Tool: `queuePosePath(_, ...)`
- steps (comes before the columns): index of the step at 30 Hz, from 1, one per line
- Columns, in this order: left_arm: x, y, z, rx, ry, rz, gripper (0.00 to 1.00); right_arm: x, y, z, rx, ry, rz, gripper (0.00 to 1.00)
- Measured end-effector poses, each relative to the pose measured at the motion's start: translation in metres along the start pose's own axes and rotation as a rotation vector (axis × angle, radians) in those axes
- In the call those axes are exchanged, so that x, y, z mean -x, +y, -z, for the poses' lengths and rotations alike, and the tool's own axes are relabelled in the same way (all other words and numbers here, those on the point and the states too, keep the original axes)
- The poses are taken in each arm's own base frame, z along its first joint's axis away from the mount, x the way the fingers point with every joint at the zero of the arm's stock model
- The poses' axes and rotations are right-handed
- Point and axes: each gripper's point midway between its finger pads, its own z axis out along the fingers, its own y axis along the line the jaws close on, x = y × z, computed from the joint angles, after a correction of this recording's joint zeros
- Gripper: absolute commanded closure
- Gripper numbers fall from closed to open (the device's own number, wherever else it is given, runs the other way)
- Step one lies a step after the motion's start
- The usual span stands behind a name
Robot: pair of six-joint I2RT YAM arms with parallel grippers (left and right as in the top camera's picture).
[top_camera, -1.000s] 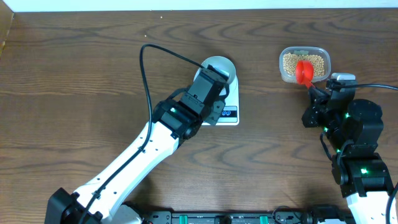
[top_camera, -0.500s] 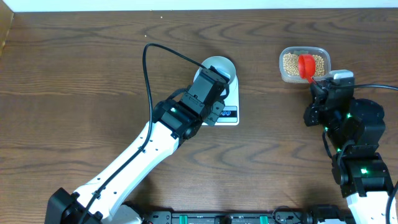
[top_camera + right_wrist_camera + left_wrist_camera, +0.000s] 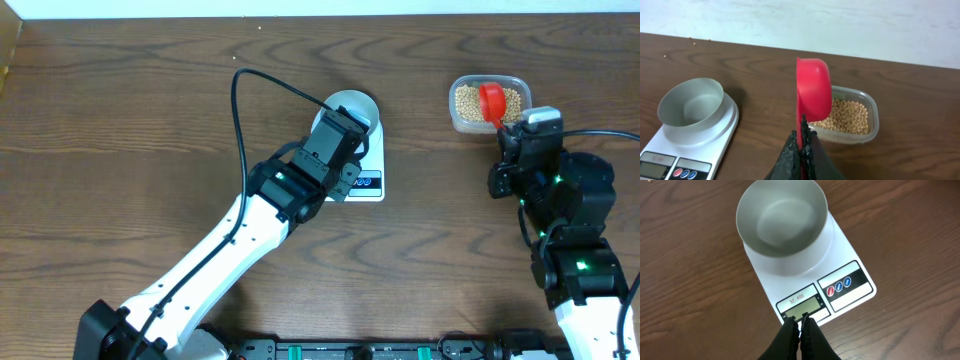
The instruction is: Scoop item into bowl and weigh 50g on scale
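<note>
The pale bowl sits empty on the white scale, also seen in the left wrist view with the bowl on the scale. My left gripper is shut and empty, its tips over the scale's display. Tan beans lie in a clear tub. My right gripper is shut on the handle of a red scoop, held on edge over the tub of beans. The scoop shows red over the tub from above.
The brown wooden table ends at a white wall behind the tub. The left arm stretches diagonally from the front left to the scale. The right arm stands at the right front.
My right gripper has carried the red scoop away from me, farther over the bean tub. The left arm has not moved.
</note>
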Motion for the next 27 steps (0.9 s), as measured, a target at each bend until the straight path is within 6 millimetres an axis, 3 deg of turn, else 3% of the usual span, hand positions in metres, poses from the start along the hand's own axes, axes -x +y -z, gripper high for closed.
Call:
queuePosePath(11,-0.005,0.0,-0.001,0.001,0.023,0.042,0.93,0.001,0.006,-0.001,0.04,0.095,-0.102,0.99)
queuePosePath(19,-0.014,0.001,-0.001,0.004,0.056,0.067,0.93,0.004,0.012,0.021,0.063,0.326,-0.179,0.99)
queuePosePath(27,-0.014,-0.006,-0.001,-0.032,0.06,0.071,0.93,0.021,0.011,0.024,0.066,0.314,-0.164,0.99)
